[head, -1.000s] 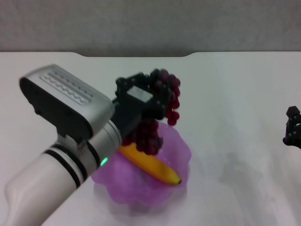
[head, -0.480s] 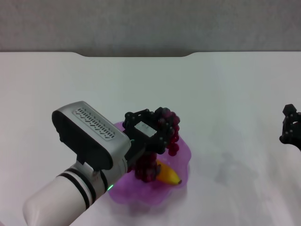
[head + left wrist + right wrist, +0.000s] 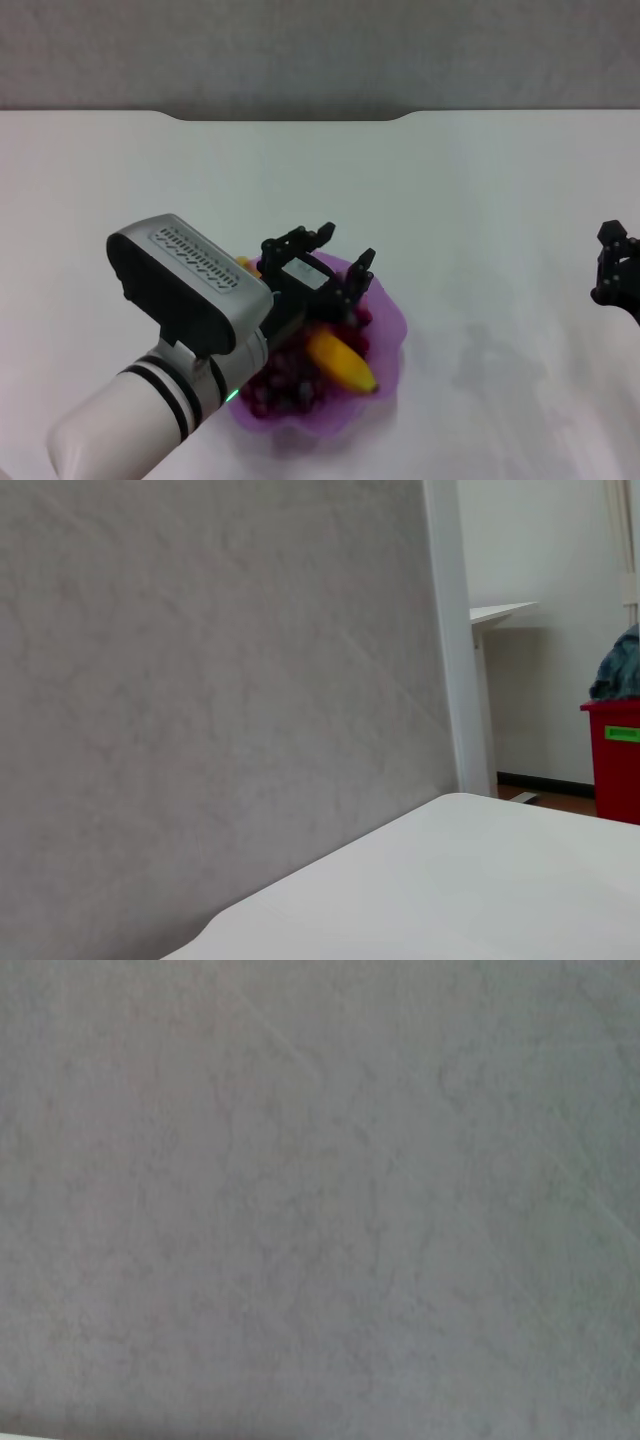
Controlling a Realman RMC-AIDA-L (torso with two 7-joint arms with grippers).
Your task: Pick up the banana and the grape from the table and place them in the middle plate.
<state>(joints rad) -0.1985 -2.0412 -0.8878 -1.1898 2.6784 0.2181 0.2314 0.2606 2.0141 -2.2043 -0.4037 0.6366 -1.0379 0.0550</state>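
I see my left gripper spread wide above the middle plate, where the grape lies beside the banana; I cannot tell the right gripper's state

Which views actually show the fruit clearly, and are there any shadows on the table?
Head view: banana and grape sharp in the middle plate under the open left gripper; faint grey shadow on the table. Both wrist views: no fruit.
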